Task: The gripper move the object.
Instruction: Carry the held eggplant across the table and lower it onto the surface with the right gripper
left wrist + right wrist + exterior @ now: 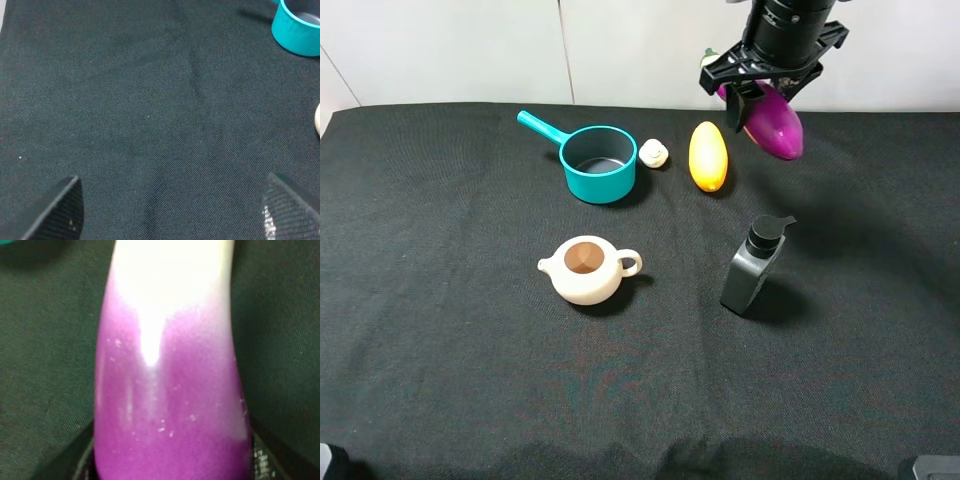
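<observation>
Above the far right of the black cloth [440,380], glossy purple toy eggplant [780,128] is held aloft, clamped by black cylindrical right gripper [760,103], left gripper [172,210] spread wide, nothing gripped.

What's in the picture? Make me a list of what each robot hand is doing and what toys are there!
Right gripper: shut on the purple eggplant
Left gripper: open, over bare black cloth
On the cloth: teal pot, cream teapot, yellow fruit, grey pump bottle, small white thing
Eggplant place: back right, beside the yellow fruit
</observation>
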Robot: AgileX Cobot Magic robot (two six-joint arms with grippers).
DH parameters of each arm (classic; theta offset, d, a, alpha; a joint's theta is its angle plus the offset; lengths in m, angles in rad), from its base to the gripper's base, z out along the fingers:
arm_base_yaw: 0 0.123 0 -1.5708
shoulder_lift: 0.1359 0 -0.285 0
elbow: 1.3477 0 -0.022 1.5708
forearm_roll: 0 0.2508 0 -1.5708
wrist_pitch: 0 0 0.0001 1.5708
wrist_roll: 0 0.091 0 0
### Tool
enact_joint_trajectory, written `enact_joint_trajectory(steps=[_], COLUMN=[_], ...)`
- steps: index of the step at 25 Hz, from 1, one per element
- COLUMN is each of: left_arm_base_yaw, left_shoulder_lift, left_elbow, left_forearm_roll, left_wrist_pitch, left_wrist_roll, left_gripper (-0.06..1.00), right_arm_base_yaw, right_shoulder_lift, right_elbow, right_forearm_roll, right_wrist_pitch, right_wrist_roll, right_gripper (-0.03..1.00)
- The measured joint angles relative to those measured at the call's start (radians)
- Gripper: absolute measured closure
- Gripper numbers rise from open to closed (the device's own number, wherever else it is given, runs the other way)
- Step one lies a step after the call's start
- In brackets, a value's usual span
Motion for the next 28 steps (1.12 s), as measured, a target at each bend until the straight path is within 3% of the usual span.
enact_joint_trajectory(steps=[28], left_arm_base_yaw=[0.0], left_shoulder_lift=[0.0], left_elbow=[0.0], left_forearm_roll=[0.0], left_wrist_pitch=[0.0], left_wrist_roll=[0.0], left_gripper=[0.18], right_arm_base_yaw=[0.333], right_shoulder_lift=[0.027], right_elbow=[0.004], right_forearm_roll=[-0.02], right_wrist_pitch=[0.0], right_wrist_roll=[0.021], right_gripper=[0.58])
